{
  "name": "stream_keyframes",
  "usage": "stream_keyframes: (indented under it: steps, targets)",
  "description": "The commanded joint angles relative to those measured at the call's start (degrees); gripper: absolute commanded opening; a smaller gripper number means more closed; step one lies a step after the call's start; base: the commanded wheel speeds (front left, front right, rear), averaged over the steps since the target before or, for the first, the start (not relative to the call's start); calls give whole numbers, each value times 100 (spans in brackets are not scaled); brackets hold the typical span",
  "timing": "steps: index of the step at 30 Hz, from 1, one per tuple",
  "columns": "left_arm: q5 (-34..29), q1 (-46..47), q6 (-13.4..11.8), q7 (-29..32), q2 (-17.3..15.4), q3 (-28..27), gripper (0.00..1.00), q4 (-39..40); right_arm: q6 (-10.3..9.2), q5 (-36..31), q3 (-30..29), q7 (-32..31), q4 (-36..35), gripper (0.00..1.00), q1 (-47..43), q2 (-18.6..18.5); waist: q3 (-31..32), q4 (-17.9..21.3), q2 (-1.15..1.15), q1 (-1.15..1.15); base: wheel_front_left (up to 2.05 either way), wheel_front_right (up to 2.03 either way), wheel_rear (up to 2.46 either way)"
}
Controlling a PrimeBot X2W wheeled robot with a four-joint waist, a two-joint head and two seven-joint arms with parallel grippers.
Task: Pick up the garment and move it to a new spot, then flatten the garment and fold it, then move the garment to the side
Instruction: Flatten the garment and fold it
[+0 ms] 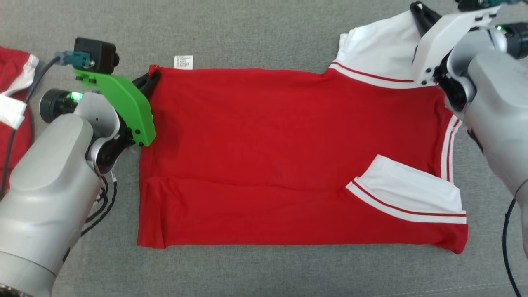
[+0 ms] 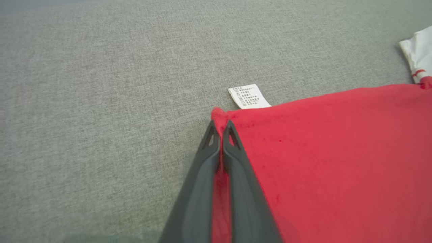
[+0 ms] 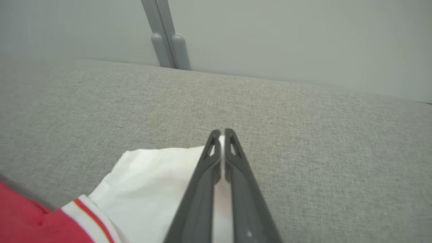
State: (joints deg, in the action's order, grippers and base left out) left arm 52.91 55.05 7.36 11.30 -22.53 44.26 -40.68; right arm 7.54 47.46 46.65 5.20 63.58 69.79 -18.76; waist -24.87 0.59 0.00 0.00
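Note:
The garment (image 1: 288, 156) is a red T-shirt with white, red-striped sleeves, spread flat on the grey cloth surface with its lower part folded up. A white care label (image 1: 183, 62) pokes out at its far left corner. My left gripper (image 1: 152, 78) is shut on that far left hem corner (image 2: 219, 116), red cloth pinched between the fingers. My right gripper (image 1: 416, 10) is shut on the far edge of the white sleeve (image 3: 152, 189), white cloth between its fingers (image 3: 233, 158).
Another red and white garment (image 1: 14, 95) lies at the far left edge. A grey wall and a pair of grey uprights (image 3: 167, 37) stand beyond the surface's far edge. Grey cloth surface (image 1: 268, 37) extends behind and in front of the shirt.

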Motion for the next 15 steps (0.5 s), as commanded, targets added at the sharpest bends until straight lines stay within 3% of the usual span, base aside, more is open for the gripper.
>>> stream_keyframes:
  steps: [1, 10, 15]
  targets:
    - [-2, -99, -34, -91, -51, -23, 0, -38, -11, 49, 50, 137, -100, 0, -170, -23, 222, 161, 0, 0, 0, 0, 0]
    - [-79, -624, -78, -605, -57, 40, 0, -212, -11, 407, 218, 822, -1094, 0, -1323, -269, 713, 355, 0, 0, 0, 0, 0]
    - [-112, -988, -173, -947, -104, 39, 0, -158, -11, 485, 28, 965, -1727, 0, -1991, -521, 931, 392, 0, 0, 0, 0, 0]
